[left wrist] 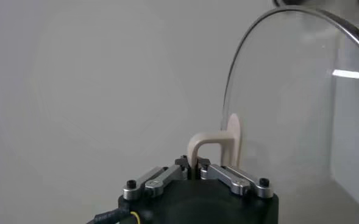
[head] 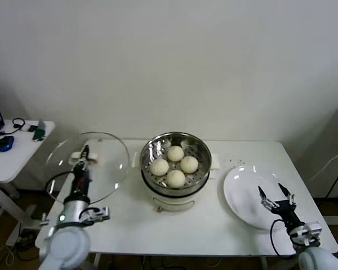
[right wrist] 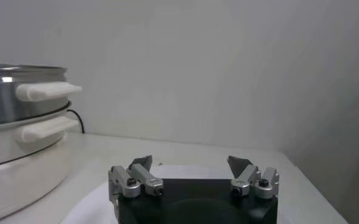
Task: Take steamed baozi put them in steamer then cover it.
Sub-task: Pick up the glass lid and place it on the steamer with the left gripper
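Steel steamer point(head: 175, 163) mid-table holds all four baozi point(head: 175, 166), so loading looks done. Left gripper point(head: 84, 157) pinches the cover point(head: 104, 163) by its handle, off to the steamer's left; covering remains. Right gripper point(head: 276, 194) hangs wide and empty above the plate point(head: 239, 194).

Overhead head camera above table point(head: 214, 225); low wrist cameras, right sharing steamer point(right wrist: 21, 115).
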### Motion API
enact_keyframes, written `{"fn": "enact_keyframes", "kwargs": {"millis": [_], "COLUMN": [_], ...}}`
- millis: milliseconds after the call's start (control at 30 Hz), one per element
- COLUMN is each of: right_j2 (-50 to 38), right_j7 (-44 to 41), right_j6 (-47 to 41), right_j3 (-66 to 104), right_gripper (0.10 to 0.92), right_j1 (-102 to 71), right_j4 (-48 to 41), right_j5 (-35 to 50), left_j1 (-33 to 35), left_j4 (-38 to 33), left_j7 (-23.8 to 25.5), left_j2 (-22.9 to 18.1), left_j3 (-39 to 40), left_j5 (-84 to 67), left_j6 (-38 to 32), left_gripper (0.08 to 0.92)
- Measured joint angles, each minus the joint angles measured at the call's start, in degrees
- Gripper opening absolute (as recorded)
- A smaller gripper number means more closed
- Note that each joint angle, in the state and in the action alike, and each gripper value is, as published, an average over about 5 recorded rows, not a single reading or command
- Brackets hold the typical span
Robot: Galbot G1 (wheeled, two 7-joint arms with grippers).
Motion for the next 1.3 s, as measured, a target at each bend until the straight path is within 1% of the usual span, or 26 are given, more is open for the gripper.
{"fn": "enact_keyframes", "kwargs": {"millis": [133, 233, 400, 567, 733, 867, 1100, 1300], "right_j2": [0.01, 0.07, 0.26, 0.66, 0.97, 1.06, 1.27, 1.90], "right_j7": [0.36, 0.56, 0.83, 0.92, 0.95, 0.95, 0.95, 0.91], "right_j6": [-0.06, -0.06, -0.03, 0.15, 0.38, 0.46, 0.58, 0.72], "right_j3": [-0.85, -1.15, -1.32, -1.29, -1.09, -0.77, -0.25, -0.09], "right_gripper": [0.823, 0.823, 0.823, 0.823, 0.823, 0.823, 0.823, 0.823], "right_j1": [1.18, 1.98, 2.87, 3.48, 3.81, 3.83, 3.78, 3.96], "right_j4": [-0.53, -1.01, -1.57, -2.21, -2.85, -3.07, -3.43, -3.62], "right_j5": [-0.71, -1.20, -1.94, -2.63, -3.11, -3.26, -3.49, -3.79], "left_j1": [-4.62, -8.47, -14.71, -20.26, -24.64, -26.80, -28.23, -28.91], "left_j4": [-0.39, 0.00, 2.15, 5.48, 9.49, 12.56, 17.15, 20.11], "left_j7": [3.44, 6.34, 10.91, 13.90, 15.63, 16.43, 16.62, 16.30], "left_j2": [-0.16, -1.13, -4.09, -7.86, -12.35, -15.87, -21.16, -24.14], "left_j3": [5.85, 10.20, 16.87, 22.58, 26.98, 29.08, 30.91, 31.77], "left_j5": [1.69, 3.37, 6.17, 8.30, 10.30, 11.39, 12.14, 12.24], "left_j6": [3.26, 5.46, 8.60, 10.69, 11.30, 11.29, 11.29, 11.27], "left_gripper": [0.154, 0.154, 0.154, 0.154, 0.154, 0.154, 0.154, 0.154]}}
